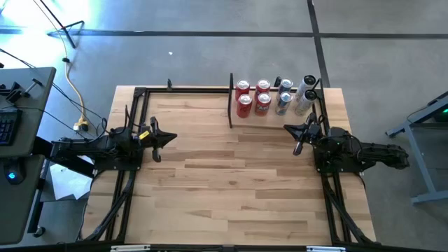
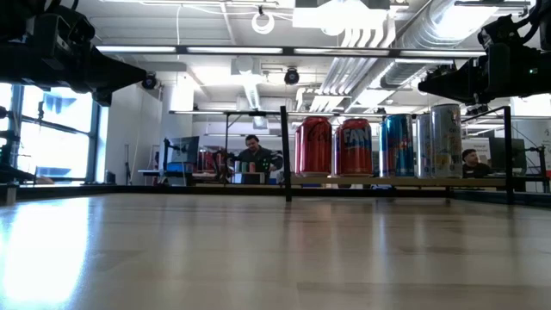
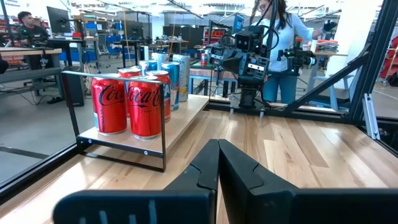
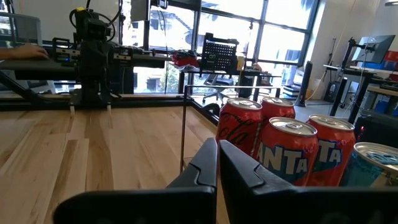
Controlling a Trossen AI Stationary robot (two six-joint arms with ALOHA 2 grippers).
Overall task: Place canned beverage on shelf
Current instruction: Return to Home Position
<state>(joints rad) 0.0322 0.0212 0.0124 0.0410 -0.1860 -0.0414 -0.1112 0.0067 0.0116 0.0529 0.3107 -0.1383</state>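
The shelf [image 1: 274, 117], a low light-wood ledge framed by black bars with an upright black divider [image 1: 231, 101] at its left end, sits at the table's far right. Several cans stand on it: red ones [image 1: 253, 97] at left, blue and silver ones [image 1: 294, 96] at right; the same cans show in the low view [image 2: 370, 146]. My left gripper [image 1: 171, 138] stays shut at the table's left edge, level and clear of the wood. My right gripper [image 1: 288, 129] stays shut at the right edge, just in front of the shelf, holding nothing.
Black frame rails [image 1: 185, 89] run along the table's far, left and right edges. The middle and near parts of the wooden top [image 1: 231, 189] lie bare. A desk with a keyboard [image 1: 14, 115] stands off the left side. People work in the room beyond [image 3: 280, 37].
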